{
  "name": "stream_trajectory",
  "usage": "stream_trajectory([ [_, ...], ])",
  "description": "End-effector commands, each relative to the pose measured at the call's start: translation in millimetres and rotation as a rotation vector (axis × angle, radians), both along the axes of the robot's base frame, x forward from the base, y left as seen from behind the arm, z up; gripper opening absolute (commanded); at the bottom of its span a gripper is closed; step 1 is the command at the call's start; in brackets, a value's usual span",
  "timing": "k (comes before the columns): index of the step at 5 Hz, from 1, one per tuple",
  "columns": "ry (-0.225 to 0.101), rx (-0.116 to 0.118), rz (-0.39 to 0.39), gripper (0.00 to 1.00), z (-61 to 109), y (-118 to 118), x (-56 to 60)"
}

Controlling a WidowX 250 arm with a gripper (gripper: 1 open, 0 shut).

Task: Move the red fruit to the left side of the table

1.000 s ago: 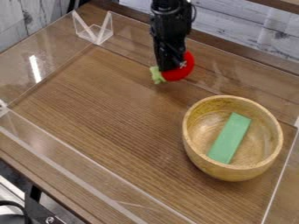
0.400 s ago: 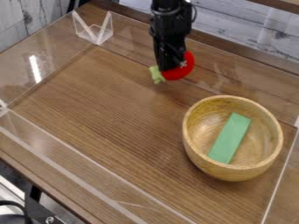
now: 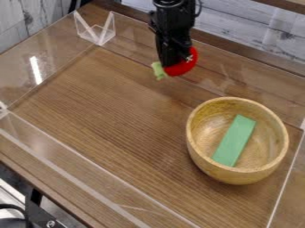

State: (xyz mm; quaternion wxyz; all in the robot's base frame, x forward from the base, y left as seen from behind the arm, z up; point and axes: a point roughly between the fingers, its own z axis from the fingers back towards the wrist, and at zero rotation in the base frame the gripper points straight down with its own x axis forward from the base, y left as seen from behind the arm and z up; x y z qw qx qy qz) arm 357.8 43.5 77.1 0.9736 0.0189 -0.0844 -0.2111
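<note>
The red fruit is a small bright-red ball with a light green leafy stub pointing left. It hangs just above the brown wood-grain table near the far edge, right of centre. My black gripper comes down from above and is shut on the red fruit, covering its upper left part.
A round light wooden bowl stands at the right with a flat green block lying in it. Low clear acrylic walls edge the tabletop, and a clear folded stand sits at the far left corner.
The gripper has risen slightly with the red fruit in it, lifting the fruit off the wood and shifting it a little to the left.
</note>
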Motion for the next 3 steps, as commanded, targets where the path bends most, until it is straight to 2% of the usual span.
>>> stream_trajectory([
  [1, -0.045, 0.005, 0.048, 0.0, 12.0, -0.8, 16.8],
  [2, -0.032, -0.002, -0.009, 0.0, -5.7, -3.0, 19.5],
  [3, -0.074, 0.003, 0.062, 0.0, 17.8, 7.8, 9.5],
])
